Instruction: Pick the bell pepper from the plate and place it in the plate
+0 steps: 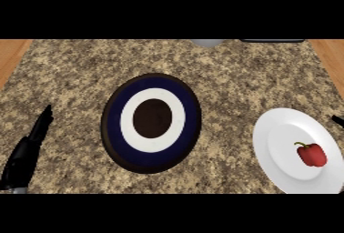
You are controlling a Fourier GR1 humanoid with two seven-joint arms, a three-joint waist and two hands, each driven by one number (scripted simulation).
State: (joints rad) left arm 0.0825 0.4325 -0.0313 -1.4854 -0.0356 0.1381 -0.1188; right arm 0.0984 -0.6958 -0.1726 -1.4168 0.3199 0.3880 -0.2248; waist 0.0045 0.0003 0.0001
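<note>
Nearest the lower left edge, the left hand (30, 143) is resting with fingers straight and released; the right hand (338, 121) is showing only a dark tip at the right edge, its state impossible to tell. Farther in, the red bell pepper (311, 154) is lying on the white plate (275, 136), well apart from the dark ringed plate (111, 123) on the granite table (222, 68). Being rounded, the pepper is probably risking a roll off during any off-center grasp.

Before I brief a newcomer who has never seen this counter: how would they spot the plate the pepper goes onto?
On the speckled granite counter lie two round plates. The target is the dark plate with navy and white rings, near the middle. Its neighbour at the right edge, the plain white plate, holds the red bell pepper; the ringed one holds nothing.
</note>
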